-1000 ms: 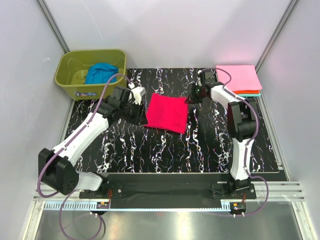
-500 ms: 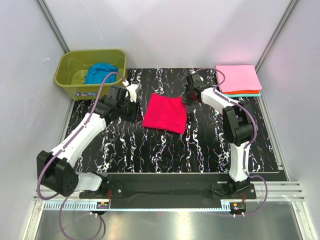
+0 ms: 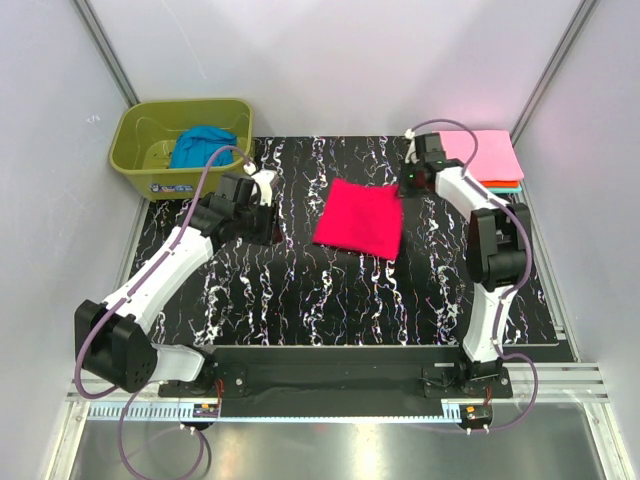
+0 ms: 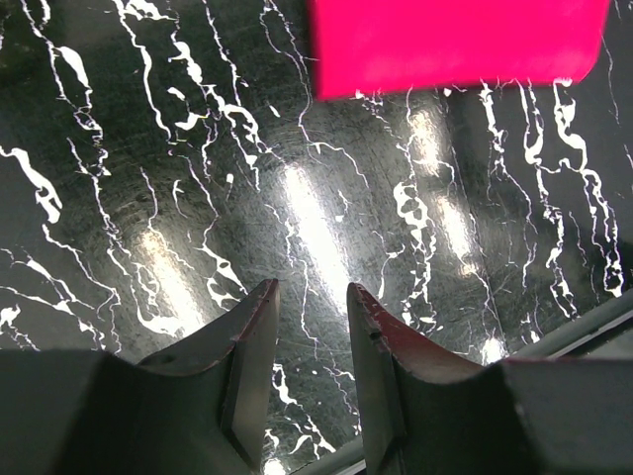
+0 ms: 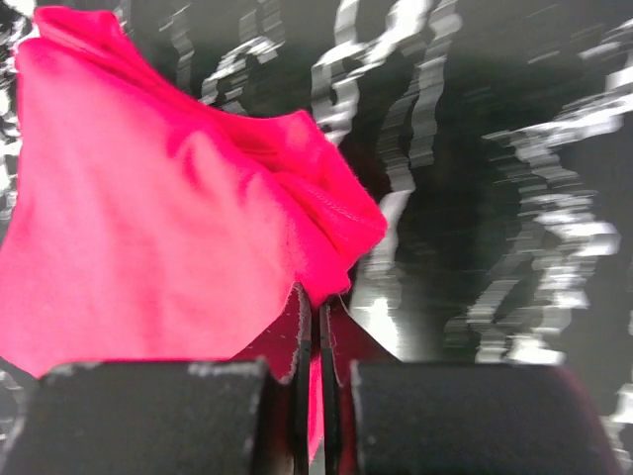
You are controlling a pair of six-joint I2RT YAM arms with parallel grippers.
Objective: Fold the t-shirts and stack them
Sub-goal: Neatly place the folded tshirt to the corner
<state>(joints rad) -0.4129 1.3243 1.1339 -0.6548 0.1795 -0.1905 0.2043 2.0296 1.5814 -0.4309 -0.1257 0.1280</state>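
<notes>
**Right fingers pinch crimson shirt's corner; left fingers apart over bare table**

Right gripper [image 5: 315,297]: both fingers [image 5: 300,332] pressed together, with a thin fold of the crimson-red t-shirt [image 5: 168,228] caught between them. The cloth bunches and rises in creases at the pinched corner. How much fabric sits inside the pinch cannot be made out. The far side of the right wrist view is smeared, and the table veining reads as streaks.

Left gripper [image 4: 312,297]: fingers [image 4: 252,346] parted with a narrow gap, nothing between them, and only the black white-veined table [image 4: 198,198] below. The shirt's near edge [image 4: 455,40] is cut off at the top of that view, well apart from the fingertips.

From above, the crimson shirt [image 3: 360,218] lies folded as a rough square on the middle of the table [image 3: 300,290], its far right corner drawn up to the right gripper [image 3: 410,182].

The stack at the far right corner has the light pink t-shirt [image 3: 485,152] on top. Only slivers of the orange t-shirt [image 3: 497,182] and the teal t-shirt [image 3: 505,188] show under it. The blue t-shirt [image 3: 200,145] is crumpled in the olive-green tub [image 3: 135,125] at the far left.

The sticker on the tub's front wall is too small to read.

The right arm reaches far forward, elbow raised, wrist just beside the stack. The left arm stretches diagonally, wrist near the tub.
</notes>
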